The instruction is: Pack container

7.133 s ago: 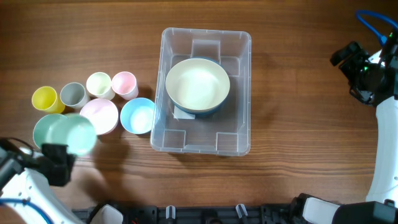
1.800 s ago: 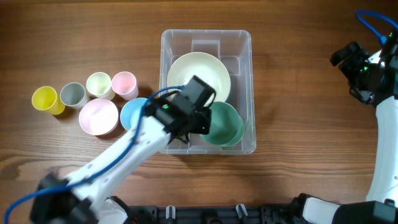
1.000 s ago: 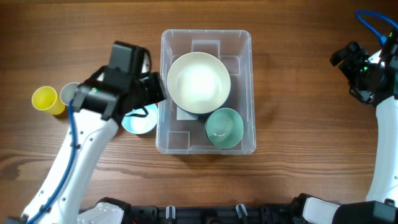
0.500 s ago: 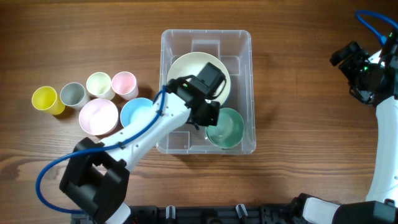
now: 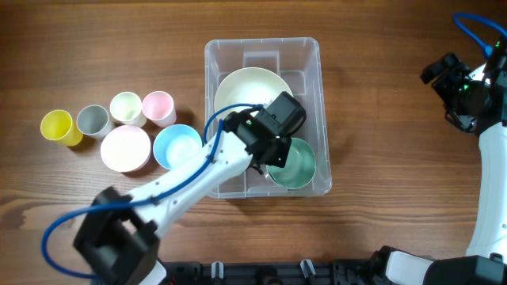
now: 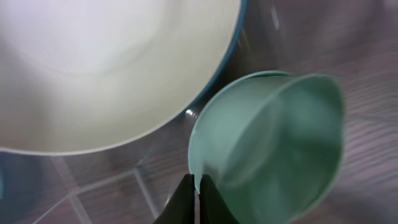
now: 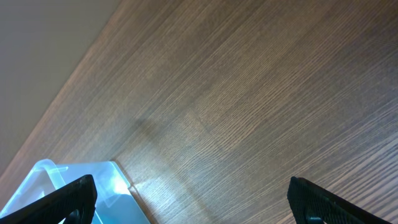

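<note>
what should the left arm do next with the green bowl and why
Probably open the left tool and let go: it looks pinched on the rim of the green bowl, and that bowl is already inside the container beside the cream bowl. The pink bowl and blue bowl wait outside.

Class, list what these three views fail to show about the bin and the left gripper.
1. Overhead: fingertips of the left gripper, hidden under its own wrist.
2. Left wrist: all but the tips of its fingers; cut off by the bottom edge.
3. Overhead: base of the container, mostly covered by the cream bowl.
4. Right wrist: most of the container, cut off by the bottom edge.
</note>
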